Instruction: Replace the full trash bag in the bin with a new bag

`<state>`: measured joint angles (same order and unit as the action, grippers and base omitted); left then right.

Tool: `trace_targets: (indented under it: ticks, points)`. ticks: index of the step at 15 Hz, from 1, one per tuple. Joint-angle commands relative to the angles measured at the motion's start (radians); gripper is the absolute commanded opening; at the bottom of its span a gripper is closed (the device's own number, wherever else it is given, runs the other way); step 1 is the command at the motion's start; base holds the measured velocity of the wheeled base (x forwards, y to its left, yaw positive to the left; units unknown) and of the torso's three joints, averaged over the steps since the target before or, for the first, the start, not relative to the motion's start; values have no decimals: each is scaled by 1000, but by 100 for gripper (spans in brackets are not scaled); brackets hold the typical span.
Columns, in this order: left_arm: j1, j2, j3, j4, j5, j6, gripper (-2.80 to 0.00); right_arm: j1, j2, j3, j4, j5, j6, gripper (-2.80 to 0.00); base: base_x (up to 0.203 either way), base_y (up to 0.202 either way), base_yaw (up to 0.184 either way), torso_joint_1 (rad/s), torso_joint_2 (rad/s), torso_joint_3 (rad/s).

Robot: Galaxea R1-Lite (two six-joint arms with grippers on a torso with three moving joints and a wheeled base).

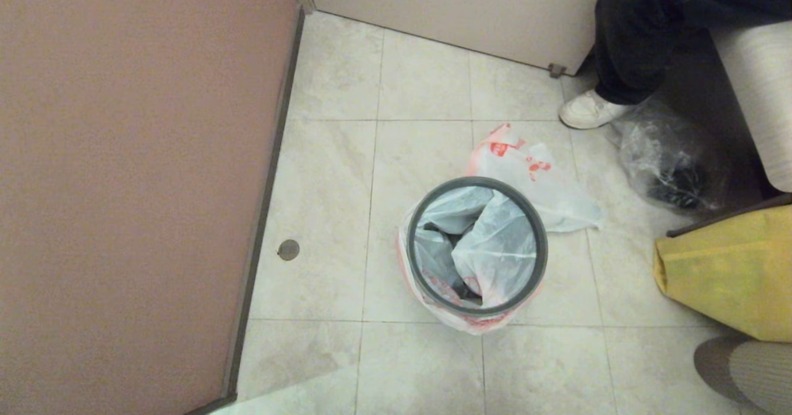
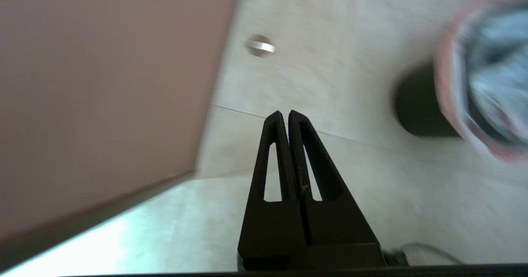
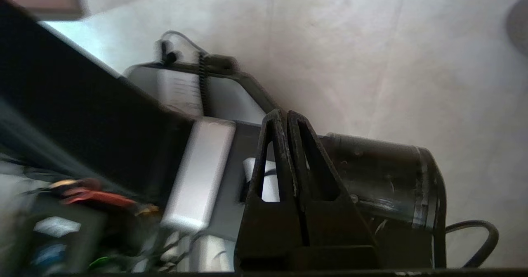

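The bin (image 1: 418, 260) stands mid-floor, its dark grey hoop on top. The new bag (image 1: 495, 254), thin white plastic, lines it; its pink border hangs outside below the hoop. The full trash bag (image 1: 544, 183), white with small red marks, lies on the tiles just behind the bin and to its right. Neither arm shows in the head view. My left gripper (image 2: 285, 112) is shut and empty above the tiles by the pink wall, with the bin (image 2: 416, 112) off to one side. My right gripper (image 3: 284, 112) is shut and empty over my own base.
A pink wall (image 1: 124, 155) runs along the left, with a round floor drain (image 1: 288, 250) near it. A person's leg and white shoe (image 1: 588, 109) stand at the back right. A clear bag with dark contents (image 1: 671, 167) and a yellow bag (image 1: 730, 273) sit at the right.
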<state>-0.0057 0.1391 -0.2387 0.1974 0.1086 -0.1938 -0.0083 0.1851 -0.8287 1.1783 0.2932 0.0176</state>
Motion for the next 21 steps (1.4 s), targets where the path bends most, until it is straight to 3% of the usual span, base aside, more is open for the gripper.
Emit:
trace_targets:
  ticks: [1, 3, 6, 8, 9, 11, 12, 13, 15, 17, 18, 20, 21]
  points:
    - [4, -132, 117, -10, -71, 34, -280, 10, -158, 172, -113, -46, -15, -280, 0, 0, 0, 0, 0, 0]
    - [4, -138, 184, -122, -119, 79, -280, 11, -176, 330, -386, -155, 15, -280, 0, 0, 0, 0, 0, 0]
    - [4, -139, 197, -157, -144, 201, -280, 11, -181, 617, -806, -235, 11, -280, 0, 0, 0, 0, 0, 0]
    - [4, -132, 197, -162, -163, 211, -280, 11, -183, 781, -1102, -267, -33, -280, 0, 0, 0, 0, 0, 0]
    - [4, -114, 197, -164, -166, 214, -280, 11, -183, 822, -1184, -279, -51, -280, 0, 0, 0, 0, 0, 0]
    - [4, -138, 197, -158, -155, 174, -280, 11, -184, 826, -1187, -288, -50, -280, 0, 0, 0, 0, 0, 0]
    - [4, -139, 198, -156, -117, 118, -280, 11, -184, 826, -1186, -287, -60, -280, 0, 0, 0, 0, 0, 0]
    - [6, -139, 200, -153, -73, 111, -280, 11, -184, 826, -1186, -287, -62, -280, 0, 0, 0, 0, 0, 0]
    - [13, -139, 201, -153, -72, 130, -280, 11, -184, 826, -1186, -288, -57, -280, 0, 0, 0, 0, 0, 0]
    - [13, -138, 216, -150, -107, 257, -280, 11, -184, 826, -1186, -287, -58, -280, 0, 0, 0, 0, 0, 0]
    - [13, -139, 216, -148, -114, 278, -280, 11, -184, 826, -1186, -287, -59, -280, 0, 0, 0, 0, 0, 0]
    - [12, -139, 214, -143, -117, 259, -280, 11, -184, 826, -1186, -287, -61, -280, 0, 0, 0, 0, 0, 0]
    - [12, -139, 215, -148, -112, 213, -280, 11, -184, 826, -1186, -287, -61, -280, 0, 0, 0, 0, 0, 0]
